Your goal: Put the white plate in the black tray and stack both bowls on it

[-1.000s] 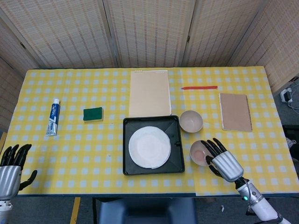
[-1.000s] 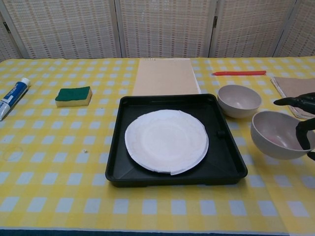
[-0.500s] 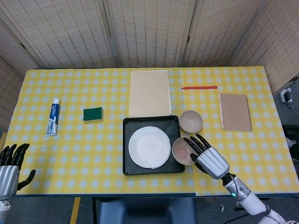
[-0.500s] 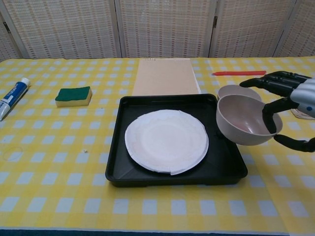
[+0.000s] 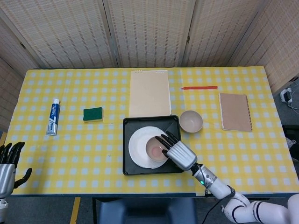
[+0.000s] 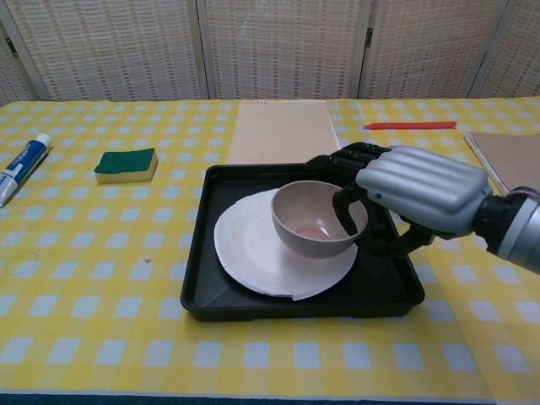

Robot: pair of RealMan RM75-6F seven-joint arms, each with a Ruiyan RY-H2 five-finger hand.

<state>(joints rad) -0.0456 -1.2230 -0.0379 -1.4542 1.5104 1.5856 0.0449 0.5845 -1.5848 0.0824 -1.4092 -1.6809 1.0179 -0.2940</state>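
Note:
The white plate [image 5: 142,145] [image 6: 253,245] lies in the black tray [image 5: 131,168] [image 6: 287,305]. My right hand [image 5: 178,153] [image 6: 413,190] grips a beige bowl [image 5: 154,149] [image 6: 310,218] by its rim and holds it over the plate's right half. Whether the bowl touches the plate cannot be told. A second beige bowl [image 5: 190,121] stands on the table just right of the tray's far corner; the chest view hides it behind my hand. My left hand [image 5: 8,164] hangs at the table's near left corner, fingers apart, holding nothing.
A tan notepad [image 5: 149,92] [image 6: 283,131] lies behind the tray, a red pen [image 5: 199,87] [image 6: 409,125] and a brown notebook [image 5: 235,111] to the right. A green sponge [image 5: 93,114] [image 6: 126,164] and a toothpaste tube [image 5: 53,117] [image 6: 22,164] sit on the left.
My right hand has carried the bowl leftward, from beside the tray's right edge to above the plate. The left hand has stayed at about the same height.

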